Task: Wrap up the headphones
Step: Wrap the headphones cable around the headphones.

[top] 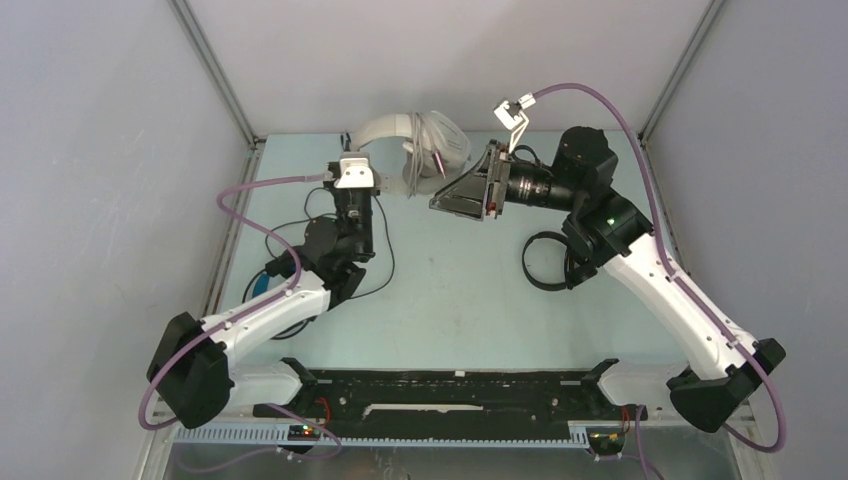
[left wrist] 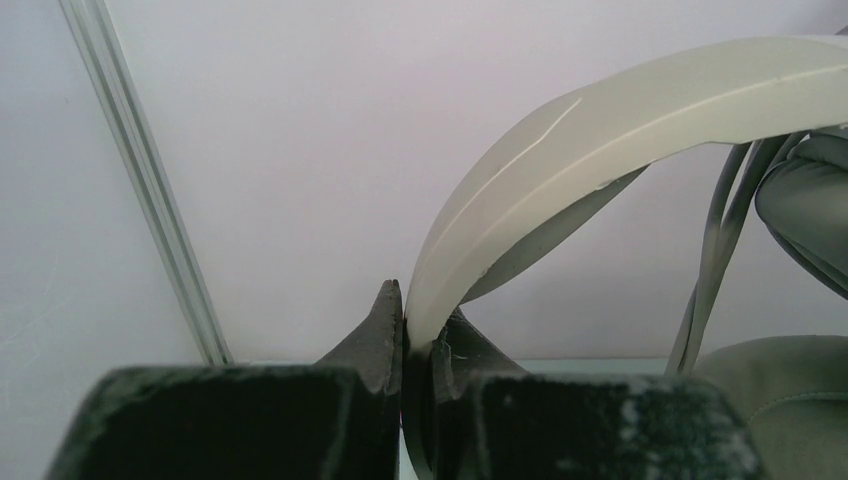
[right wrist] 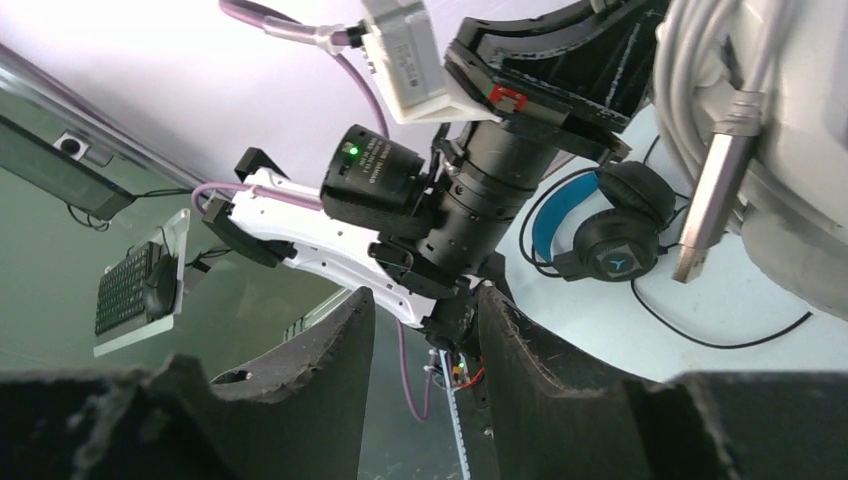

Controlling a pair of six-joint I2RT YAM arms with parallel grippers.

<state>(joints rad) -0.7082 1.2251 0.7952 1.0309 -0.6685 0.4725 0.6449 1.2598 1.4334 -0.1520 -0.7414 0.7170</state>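
The white headphones [top: 436, 142] are held at 12 o'clock, well above the table [top: 455, 310], against the back wall. Their headband [left wrist: 600, 130] arcs from the cups toward 10 o'clock. The left gripper [left wrist: 405, 312] is pinched narrow on the middle of that band; in the left wrist view both fingertips press on the pale strip, which rises from them and curves toward 2 o'clock.

The right gripper [right wrist: 425, 300] comes in from 3 o'clock, its tips just beside the white cups at their 5 o'clock side. Its jaws stand partly apart with nothing between them. In its wrist view a bundle of grey cable [right wrist: 700, 90] lies wound against a white cup, and a USB plug [right wrist: 715, 190] hangs from it, pointing toward 7 o'clock.

The blue-band headphones [right wrist: 600, 230] lie at 9 o'clock on the table, partly under the left arm, with their thin black cable [top: 386, 250] loose on the surface toward the middle. The black headphones [top: 547, 262] lie at 3 o'clock, touching or just beside the right arm's elbow.
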